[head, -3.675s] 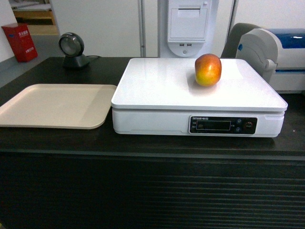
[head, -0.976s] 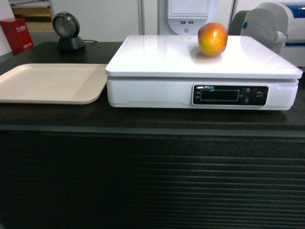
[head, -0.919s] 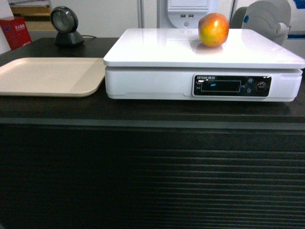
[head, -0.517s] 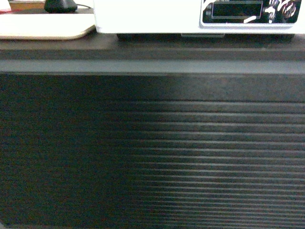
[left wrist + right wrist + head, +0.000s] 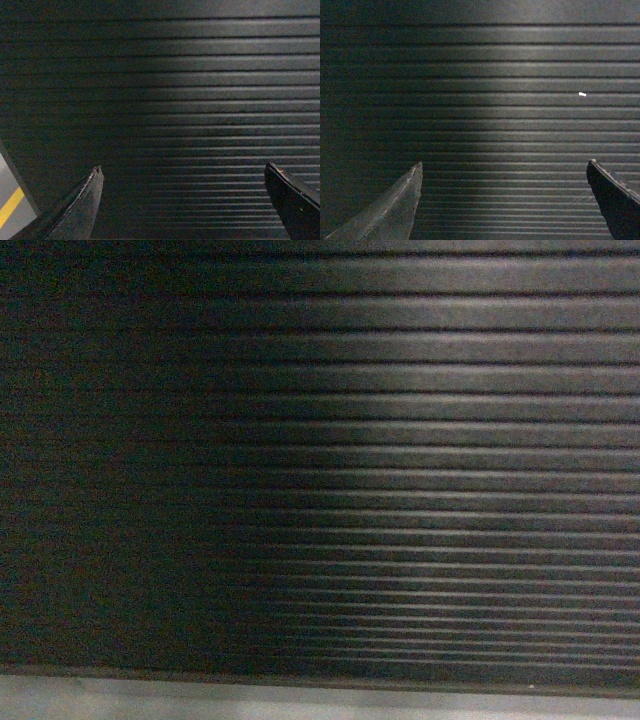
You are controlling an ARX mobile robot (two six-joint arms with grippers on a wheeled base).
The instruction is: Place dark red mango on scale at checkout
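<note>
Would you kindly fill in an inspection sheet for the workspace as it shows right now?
Surface: counter top not in view; only the ribbed dark front panel of the checkout fills all three views.
Job's things: mango and scale not in view.
Clutter: small white speck on the panel.
Grippers: left pincer open, empty; right pincer open, empty; both face the panel.
Cables: nothing seen.
Surroundings: grey plinth strip below the panel; grey floor with a yellow line at the left.

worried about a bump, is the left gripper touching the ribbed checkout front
Cannot tell. In the left wrist view the left gripper is open and empty before the checkout panel, but the straight-on angle shows neither gap nor contact.
</note>
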